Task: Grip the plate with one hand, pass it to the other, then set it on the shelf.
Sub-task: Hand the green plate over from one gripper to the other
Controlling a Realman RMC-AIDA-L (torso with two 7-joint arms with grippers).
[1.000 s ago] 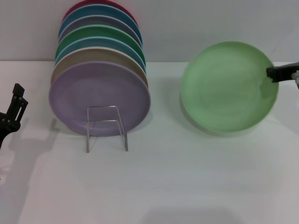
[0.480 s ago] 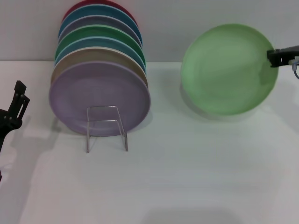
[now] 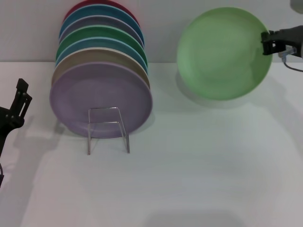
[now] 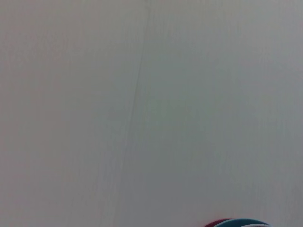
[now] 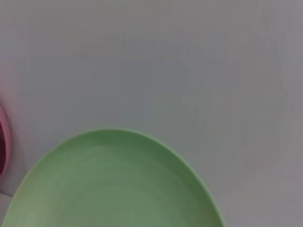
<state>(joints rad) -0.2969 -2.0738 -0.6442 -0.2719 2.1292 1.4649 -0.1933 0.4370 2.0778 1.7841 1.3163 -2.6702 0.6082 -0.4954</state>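
While we hold the large round pale mint-green plate [image 3: 223,53] up off the white table [image 3: 189,165], tilted so its face looks toward us, our right gripper [image 3: 266,42] is clamped on the rim at the plate's three o'clock edge, and that is a thin hold on a wide disc. If the pinch is shallow, we judge the plate could pivot around it or slip free during the handover, since all its weight hangs to one side of the grip. A swing toward nine o'clock also carries it near the upright stack of coloured plates [image 3: 102,71], with the lilac plate [image 3: 101,99] at the front, and a clip there could topple them. The small metal wire shelf [image 3: 108,128] stands just in front of that stack, narrower than what it must carry, so a careless set-down may tip it. Our right arm reaches in level from three o'clock. Our left gripper [image 3: 16,105] waits low at nine o'clock, well apart from the plate; whether its fingers are apart, we cannot tell.
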